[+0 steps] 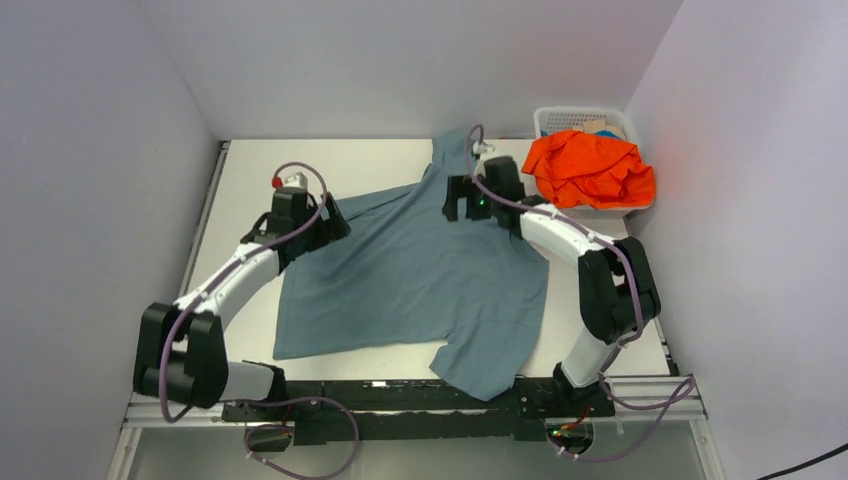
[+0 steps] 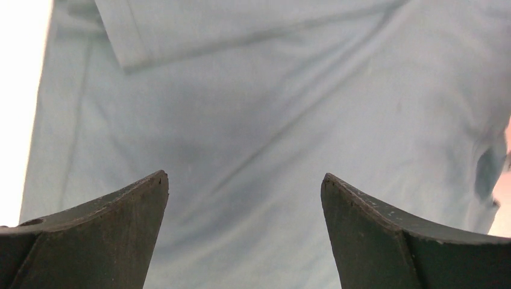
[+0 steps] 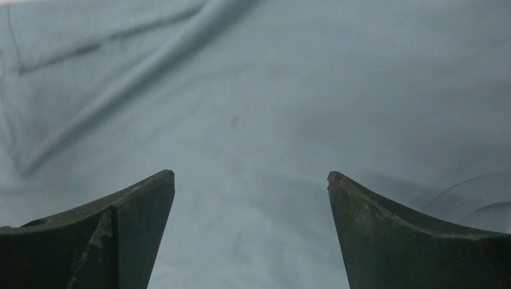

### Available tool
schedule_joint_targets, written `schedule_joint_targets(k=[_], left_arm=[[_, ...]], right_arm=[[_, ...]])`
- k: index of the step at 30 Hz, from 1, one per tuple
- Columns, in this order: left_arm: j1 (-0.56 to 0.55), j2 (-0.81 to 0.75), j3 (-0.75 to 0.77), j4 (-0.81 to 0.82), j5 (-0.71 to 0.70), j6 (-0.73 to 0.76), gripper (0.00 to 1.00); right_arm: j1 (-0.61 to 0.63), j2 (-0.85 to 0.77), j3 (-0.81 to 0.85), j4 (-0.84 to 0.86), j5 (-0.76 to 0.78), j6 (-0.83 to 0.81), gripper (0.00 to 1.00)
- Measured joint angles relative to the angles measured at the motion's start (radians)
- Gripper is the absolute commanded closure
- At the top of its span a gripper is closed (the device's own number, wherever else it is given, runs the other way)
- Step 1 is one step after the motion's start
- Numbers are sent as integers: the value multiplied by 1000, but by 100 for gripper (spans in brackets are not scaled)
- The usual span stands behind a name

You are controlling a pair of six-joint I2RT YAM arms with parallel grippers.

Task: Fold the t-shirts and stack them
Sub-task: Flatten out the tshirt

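A slate blue-grey t-shirt (image 1: 420, 275) lies spread on the white table, one sleeve reaching toward the back and its lower corner hanging over the near edge. My left gripper (image 1: 335, 220) hovers open over the shirt's left edge; the cloth (image 2: 253, 120) fills the left wrist view between the empty fingers (image 2: 120, 229). My right gripper (image 1: 458, 200) is open over the shirt's upper right part, with only cloth (image 3: 253, 108) below it. A bright orange t-shirt (image 1: 590, 170) lies crumpled on the white mesh basket (image 1: 575, 118) at the back right.
White walls close in the table on the left, back and right. The basket stands in the back right corner. A black rail (image 1: 400, 400) runs along the near edge by the arm bases. Bare table (image 1: 250, 180) shows at the back left.
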Motion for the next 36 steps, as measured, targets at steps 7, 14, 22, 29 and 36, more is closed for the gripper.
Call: schedule_joint_targets(k=[7, 14, 22, 29, 36], left_arm=[[132, 227, 149, 60, -3, 0, 8], [169, 413, 214, 35, -3, 6, 31], [170, 484, 286, 6, -56, 8, 46], [173, 537, 333, -19, -83, 8, 46], [174, 579, 386, -50, -101, 8, 60]], right_arm=[[154, -47, -224, 38, 30, 134, 0], [149, -48, -307, 44, 134, 185, 0], [145, -48, -325, 43, 164, 195, 0], [145, -53, -332, 43, 181, 195, 0], [145, -66, -338, 39, 206, 195, 0]])
